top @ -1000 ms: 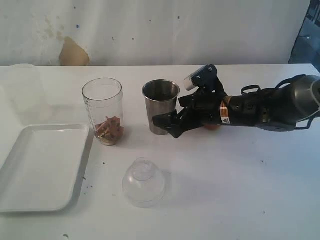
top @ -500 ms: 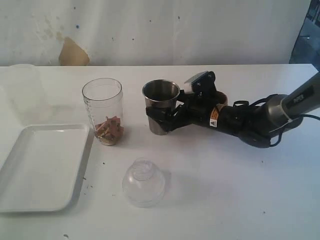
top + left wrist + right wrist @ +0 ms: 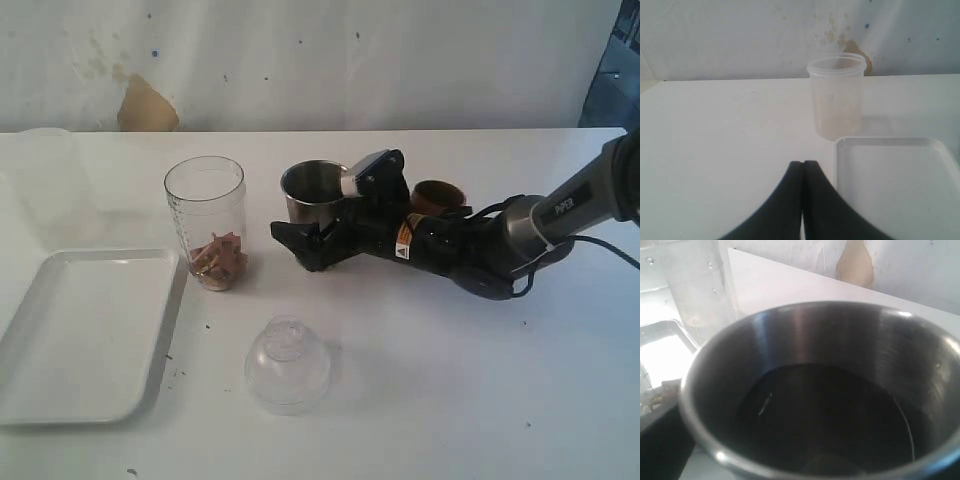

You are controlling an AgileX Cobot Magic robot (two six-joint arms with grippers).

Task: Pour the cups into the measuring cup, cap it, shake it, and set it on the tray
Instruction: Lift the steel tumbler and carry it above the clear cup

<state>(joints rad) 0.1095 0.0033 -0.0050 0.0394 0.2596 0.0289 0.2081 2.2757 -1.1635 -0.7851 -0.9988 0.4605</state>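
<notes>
The steel tumbler [image 3: 314, 192] stands upright mid-table and fills the right wrist view [image 3: 820, 390], dark inside. My right gripper [image 3: 298, 228] is open and straddles it; one black finger [image 3: 296, 245] shows on its near side and the other is hidden behind it. Behind the right arm sits the wooden cup [image 3: 437, 196]. Left of the tumbler stands the clear measuring cup [image 3: 205, 215] with reddish-brown pieces in the bottom. The white tray [image 3: 80, 330] lies at the left. My left gripper [image 3: 802, 166] is shut and empty beside the tray's corner [image 3: 900, 185]; the exterior view does not show it.
A clear dome lid [image 3: 288, 365] lies on the table in front of the measuring cup. A frosted translucent cup [image 3: 836, 95] stands behind the tray, at the far left [image 3: 45, 180]. The right arm [image 3: 480, 245] lies low across the table's right half.
My right gripper has slid left and lowered, its open fingers passing either side of the steel tumbler. The wooden cup, earlier hidden behind the arm, now shows.
</notes>
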